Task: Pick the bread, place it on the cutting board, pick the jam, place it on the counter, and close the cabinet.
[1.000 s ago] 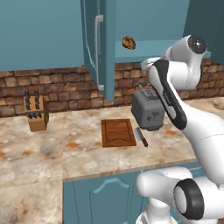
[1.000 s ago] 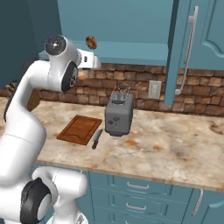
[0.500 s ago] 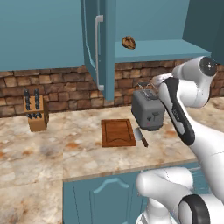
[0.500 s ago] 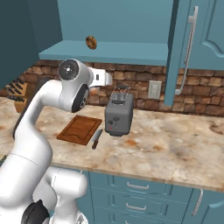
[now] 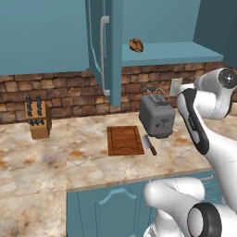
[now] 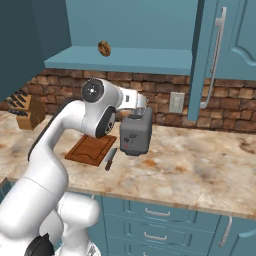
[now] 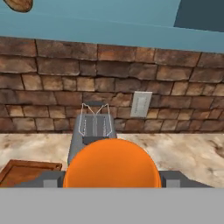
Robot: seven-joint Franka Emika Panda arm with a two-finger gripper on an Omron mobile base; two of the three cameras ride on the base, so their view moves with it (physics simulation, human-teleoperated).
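The jam (image 7: 111,162) shows as a big orange disc at the bottom of the hand view, and my gripper (image 7: 111,178) is shut on it, a grey finger on either side. My hand (image 6: 142,103) hangs in front of the toaster (image 6: 136,131), a little higher than its top. The bread (image 5: 135,45) lies on the shelf of the open cabinet (image 5: 104,51), above and to the left of my hand; the hand view catches the bread (image 7: 17,4) at its top left corner. Left of the toaster, the cutting board (image 5: 125,140) lies bare on the counter (image 5: 88,169).
A knife (image 5: 149,145) lies between the board and the toaster (image 5: 156,115). A knife block (image 5: 38,121) stands at the far left by the brick wall. The second open cabinet door (image 6: 207,60) hangs right of my hand, over a wall outlet (image 6: 175,102).
My arm has come down from shelf height to just above the toaster's height, in front of it, carrying the jam. The bread has stayed on the shelf.
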